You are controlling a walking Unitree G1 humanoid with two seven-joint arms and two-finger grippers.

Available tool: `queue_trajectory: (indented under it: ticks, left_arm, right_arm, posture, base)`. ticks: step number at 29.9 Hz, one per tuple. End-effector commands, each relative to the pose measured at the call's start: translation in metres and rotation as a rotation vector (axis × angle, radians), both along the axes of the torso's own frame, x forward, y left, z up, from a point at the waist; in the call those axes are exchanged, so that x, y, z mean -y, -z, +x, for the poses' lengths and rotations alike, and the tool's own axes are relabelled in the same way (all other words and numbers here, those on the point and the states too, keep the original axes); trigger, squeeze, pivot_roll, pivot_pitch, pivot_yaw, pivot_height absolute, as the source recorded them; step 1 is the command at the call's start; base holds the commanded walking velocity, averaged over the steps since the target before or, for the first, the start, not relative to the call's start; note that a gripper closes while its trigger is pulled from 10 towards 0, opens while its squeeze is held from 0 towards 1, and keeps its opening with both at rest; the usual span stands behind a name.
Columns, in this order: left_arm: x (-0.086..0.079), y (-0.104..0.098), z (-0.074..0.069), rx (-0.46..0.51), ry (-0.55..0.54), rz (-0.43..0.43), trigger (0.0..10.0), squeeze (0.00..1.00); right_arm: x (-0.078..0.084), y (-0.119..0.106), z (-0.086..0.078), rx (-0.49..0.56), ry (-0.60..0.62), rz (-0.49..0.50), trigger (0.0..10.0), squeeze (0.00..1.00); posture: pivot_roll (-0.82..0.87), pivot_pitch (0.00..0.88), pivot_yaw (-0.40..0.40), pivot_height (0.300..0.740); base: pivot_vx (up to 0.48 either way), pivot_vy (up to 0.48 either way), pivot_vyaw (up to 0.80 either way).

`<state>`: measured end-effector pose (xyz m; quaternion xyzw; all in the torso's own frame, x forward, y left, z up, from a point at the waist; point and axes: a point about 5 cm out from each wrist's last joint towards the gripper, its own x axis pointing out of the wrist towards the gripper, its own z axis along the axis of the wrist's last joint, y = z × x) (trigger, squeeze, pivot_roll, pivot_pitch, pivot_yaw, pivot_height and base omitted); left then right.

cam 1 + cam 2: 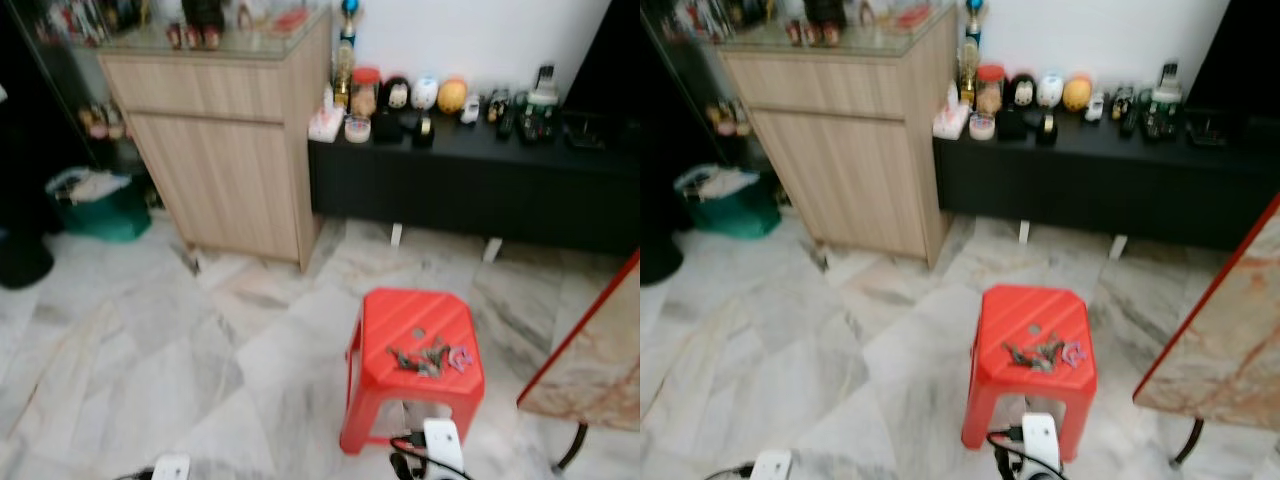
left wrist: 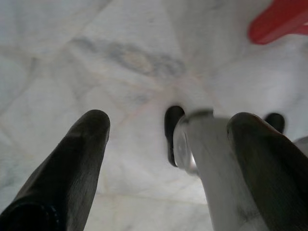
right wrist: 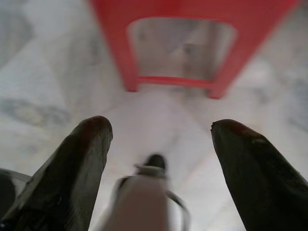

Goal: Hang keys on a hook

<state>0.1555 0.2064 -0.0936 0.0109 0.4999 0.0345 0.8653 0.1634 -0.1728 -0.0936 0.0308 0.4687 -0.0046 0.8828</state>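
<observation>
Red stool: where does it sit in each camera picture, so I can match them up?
Left eye view: red stool low and right of centre, keys on its seat.
Right eye view: stool low, just right of centre, keys on top.
Left wrist view: one red corner at the picture's edge.
Right wrist view: its legs and crossbar beyond the open fingers.
Shared landmark: the marble floor.

text: none legible | sideboard items: labels perhaps present, too blurred
</observation>
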Motion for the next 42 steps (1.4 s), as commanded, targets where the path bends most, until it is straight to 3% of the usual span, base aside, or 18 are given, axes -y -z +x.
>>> queue_trajectory:
  ticks: [1,17,25,33,36,37,38,41,42]
  left_arm:
    - [-0.014,0.000,-0.006,-0.018,-0.022,0.025,10.0,0.00]
    - [-0.013,0.001,-0.007,-0.021,-0.025,0.024,10.0,0.00]
    - [-0.013,0.000,-0.007,-0.015,-0.027,0.029,10.0,0.00]
    - [-0.016,-0.002,-0.005,0.020,-0.040,0.050,10.0,0.00]
    - [-0.023,-0.009,0.006,0.109,-0.058,0.072,10.0,0.00]
    - [-0.030,-0.019,0.021,0.212,-0.075,0.086,10.0,0.00]
    - [-0.030,-0.019,0.021,0.212,-0.075,0.086,10.0,0.00]
    - [-0.039,-0.040,0.046,0.386,-0.086,0.113,10.0,0.00]
    - [-0.040,-0.054,0.061,0.495,-0.065,0.117,10.0,0.00]
  right_arm:
    - [-0.012,-0.003,0.008,0.032,-0.007,0.029,10.0,0.00]
    - [-0.013,-0.004,0.010,0.043,-0.014,0.037,10.0,0.00]
    - [-0.014,-0.004,0.011,0.054,-0.026,0.048,10.0,0.00]
    - [-0.015,-0.013,0.020,0.192,-0.064,0.048,10.0,0.00]
    - [-0.015,-0.016,0.022,0.248,-0.059,0.048,10.0,0.00]
    - [-0.015,-0.018,0.023,0.275,-0.054,0.055,10.0,0.00]
    - [-0.015,-0.018,0.023,0.275,-0.054,0.055,10.0,0.00]
    - [-0.014,-0.020,0.023,0.301,-0.055,0.054,10.0,0.00]
    - [-0.014,-0.020,0.023,0.312,-0.055,0.049,10.0,0.00]
  posture:
    - [0.04,0.051,-0.023,0.740]
    - [0.04,0.051,-0.024,0.740]
    - [0.04,0.051,-0.025,0.740]
    - [0.03,0.058,-0.023,0.740]
    - [0.02,0.058,-0.020,0.740]
    - [0.02,0.060,-0.023,0.740]
    - [0.02,0.060,-0.023,0.740]
    - [0.03,0.068,-0.025,0.740]
    - [0.02,0.071,-0.023,0.740]
  base:
    - [0.281,0.000,0.00]
    - [0.281,0.000,0.00]
    - [0.000,0.000,0.00]
    - [0.000,0.000,0.00]
    - [0.000,0.000,0.00]
    - [0.000,0.000,0.00]
    - [0.000,0.000,0.00]
    - [0.000,0.000,0.00]
    - [0.000,0.000,0.00]
